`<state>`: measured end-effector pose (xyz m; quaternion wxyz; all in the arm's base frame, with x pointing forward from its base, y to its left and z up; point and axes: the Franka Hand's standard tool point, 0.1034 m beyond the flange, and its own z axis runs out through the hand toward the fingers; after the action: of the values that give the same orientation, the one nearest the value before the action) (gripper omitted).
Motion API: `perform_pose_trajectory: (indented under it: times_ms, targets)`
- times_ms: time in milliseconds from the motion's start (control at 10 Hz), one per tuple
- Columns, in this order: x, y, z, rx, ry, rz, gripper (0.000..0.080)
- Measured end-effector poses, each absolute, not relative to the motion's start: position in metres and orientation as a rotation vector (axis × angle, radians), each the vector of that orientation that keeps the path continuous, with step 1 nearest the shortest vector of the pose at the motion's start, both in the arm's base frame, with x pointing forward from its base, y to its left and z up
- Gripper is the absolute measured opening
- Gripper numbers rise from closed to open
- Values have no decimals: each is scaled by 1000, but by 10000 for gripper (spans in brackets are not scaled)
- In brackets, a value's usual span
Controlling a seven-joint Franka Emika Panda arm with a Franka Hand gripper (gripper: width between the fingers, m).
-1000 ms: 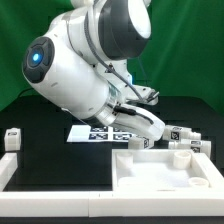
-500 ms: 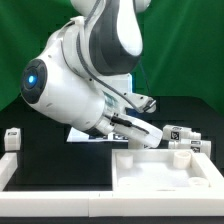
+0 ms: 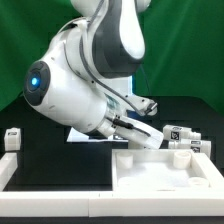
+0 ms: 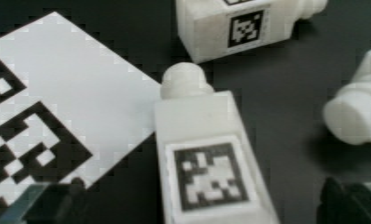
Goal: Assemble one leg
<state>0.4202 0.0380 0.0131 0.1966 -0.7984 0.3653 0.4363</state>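
We see the claw (image 4: 200, 200) spread wide and holding nothing. Its blurred dark fingertips (image 4: 49, 197) stand clear on either side of the leg (image 4: 200, 140). That leg lies flat on the black worktop (image 4: 297, 70), tag up, just beside the marker board (image 4: 49, 110) and outside the rimmed tabletop (image 3: 160, 200). A second leg (image 4: 244, 25) and another white part (image 4: 356, 105) lie farther from the marker board. We can see that the tabletop holds no loose part.
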Motion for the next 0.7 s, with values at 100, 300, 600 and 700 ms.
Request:
perform_pose_trajectory:
  times_ms: [100, 300, 600, 700]
  targets:
    - [421, 37, 13, -2236, 1024, 1220, 522]
    - [421, 37, 13, -2236, 1024, 1220, 386]
    - [427, 39, 28, -2242, 1004, 1207, 284]
    - [435, 40, 52, -2244, 967, 1200, 284]
